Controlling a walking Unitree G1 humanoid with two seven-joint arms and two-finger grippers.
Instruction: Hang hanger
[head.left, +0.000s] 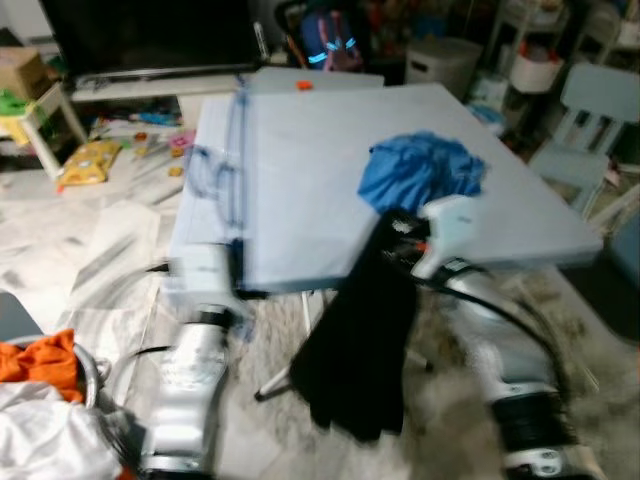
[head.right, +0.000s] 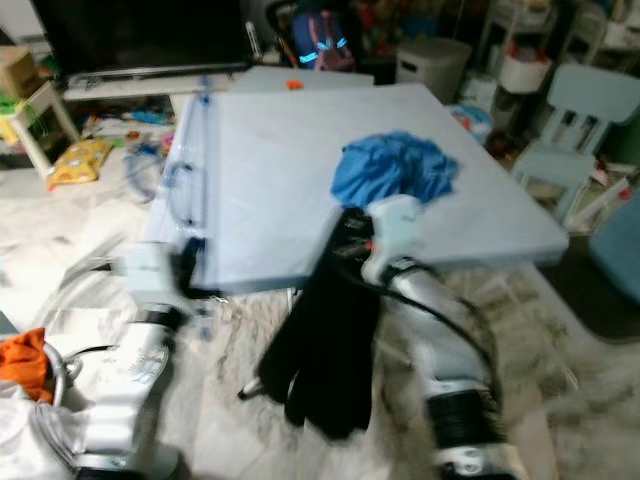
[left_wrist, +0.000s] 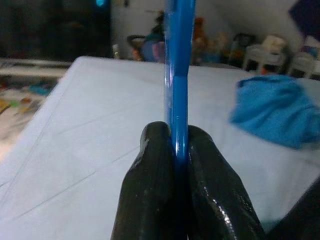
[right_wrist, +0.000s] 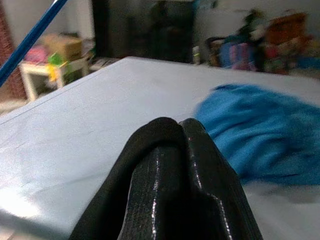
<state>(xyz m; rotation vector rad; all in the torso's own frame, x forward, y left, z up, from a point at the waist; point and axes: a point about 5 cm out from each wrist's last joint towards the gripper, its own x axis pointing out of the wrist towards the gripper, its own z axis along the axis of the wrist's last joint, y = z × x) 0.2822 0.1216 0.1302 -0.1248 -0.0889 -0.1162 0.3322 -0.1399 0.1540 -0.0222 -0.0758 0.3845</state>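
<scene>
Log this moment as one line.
left hand: shut on blue hanger | right hand: shut on black garment | blue cloth: on table

blue hanger (left_wrist: 177, 75), black garment (head.left: 355, 340), blue cloth (head.left: 420, 170)

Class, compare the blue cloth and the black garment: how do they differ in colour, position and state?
The blue cloth is bright blue; the black garment is black. The blue cloth lies crumpled on top of the table; the black garment hangs in front of the table's near edge. The blue cloth lies free; the right claw is at the black garment. Both are soft fabric.
</scene>
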